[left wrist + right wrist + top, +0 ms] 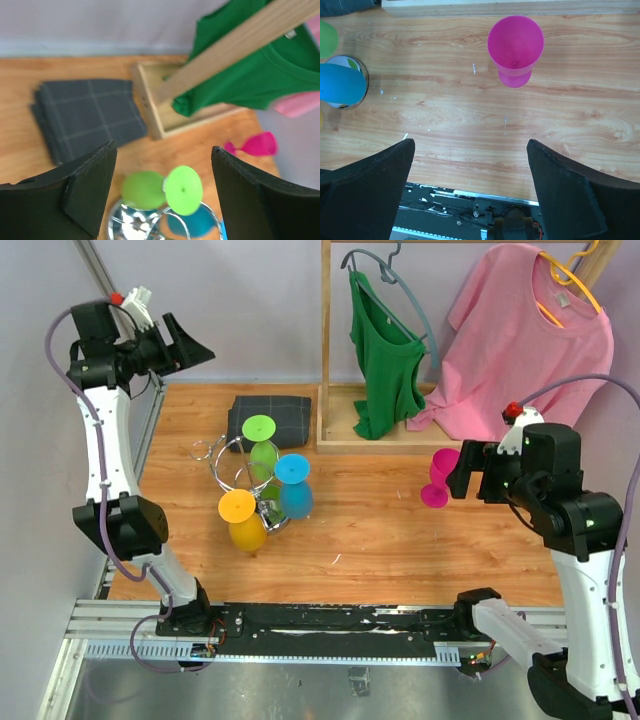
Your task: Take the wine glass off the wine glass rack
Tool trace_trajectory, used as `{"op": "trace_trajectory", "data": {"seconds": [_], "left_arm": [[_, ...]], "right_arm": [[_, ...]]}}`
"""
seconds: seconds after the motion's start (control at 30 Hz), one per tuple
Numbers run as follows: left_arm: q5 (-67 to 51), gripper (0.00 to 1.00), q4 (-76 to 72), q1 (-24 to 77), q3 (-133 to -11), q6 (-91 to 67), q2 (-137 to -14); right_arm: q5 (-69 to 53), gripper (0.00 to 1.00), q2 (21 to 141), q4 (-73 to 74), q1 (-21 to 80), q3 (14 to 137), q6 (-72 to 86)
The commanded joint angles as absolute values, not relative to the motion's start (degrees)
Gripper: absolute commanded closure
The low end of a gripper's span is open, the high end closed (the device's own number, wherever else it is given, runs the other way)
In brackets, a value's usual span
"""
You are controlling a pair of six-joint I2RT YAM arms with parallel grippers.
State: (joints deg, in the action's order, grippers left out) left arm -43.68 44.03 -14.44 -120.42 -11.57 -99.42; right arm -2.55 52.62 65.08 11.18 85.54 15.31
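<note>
L gripper: raised high over the table's far-left corner, tilted down twd the rack. Fingers spread wide, nothing betw them.
Grey cloth: folded, flat on the table, just behind the rack.
Wine glass rack: silver wire stand, left-centre of the table. Curled loop arms stick out to the left, shiny round base under the glasses.
Green glass: hangs on the rack foot-up, far side, bowl down.
Yellow glass: on the rack foot-up, near-left side.
Blue glass: on the rack foot-up, right side, just beside the green one.
Wooden clothes rack: at the table's back, w/ a box base.
Green top: on a hanger, hem down in the box base.
Pink glass: off the rack, upright on the bare table, well apart from the rack to its right. Mouth open upward in the R wrist view.
Pink tee: on a yellow hanger, far right.
R gripper: raised high, facing the pink glass from the near-right. Wide open, empty. The glass sits ahead of the fingertips, clear of both.
</note>
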Motion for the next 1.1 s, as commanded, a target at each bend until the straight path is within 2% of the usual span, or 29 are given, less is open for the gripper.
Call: {"op": "trace_trajectory", "data": {"seconds": [0.0,0.13,0.2,0.5,0.63,0.73,0.93,1.07], "left_arm": [[-59.0,0.20,46.5,-14.6,-115.4,-20.9,-100.5],[-64.1,0.23,46.3,-14.6,-112.0,-20.3,-101.2],[-66.8,0.28,46.4,-14.6,-110.5,-19.9,-102.3],[-69.0,0.29,46.9,-14.5,-102.4,-17.6,-101.9],[-70.0,0.35,46.9,-14.4,-98.1,-16.5,-101.3],[-70.2,0.36,47.2,-14.4,-97.6,-15.8,-101.4],[-71.1,0.46,48.3,-14.2,-97.3,-15.2,-102.7],[-71.3,0.48,51.2,-13.1,-97.5,-12.5,-103.6]], "right_arm": [[-1.5,0.04,50.3,68.5,10.5,85.5,16.6],[-1.5,0.02,48.3,69.7,10.5,83.8,17.5],[-2.0,0.01,47.5,69.7,10.5,82.6,18.1],[-2.5,0.01,45.8,70.0,10.5,80.0,18.6],[-2.7,0.02,46.7,70.3,10.5,80.8,18.4],[-2.7,0.01,47.7,70.6,10.5,82.2,18.1],[-2.8,0.01,48.7,70.8,10.5,83.4,17.6],[-2.9,0.01,48.8,70.7,10.5,83.1,17.6]]}}
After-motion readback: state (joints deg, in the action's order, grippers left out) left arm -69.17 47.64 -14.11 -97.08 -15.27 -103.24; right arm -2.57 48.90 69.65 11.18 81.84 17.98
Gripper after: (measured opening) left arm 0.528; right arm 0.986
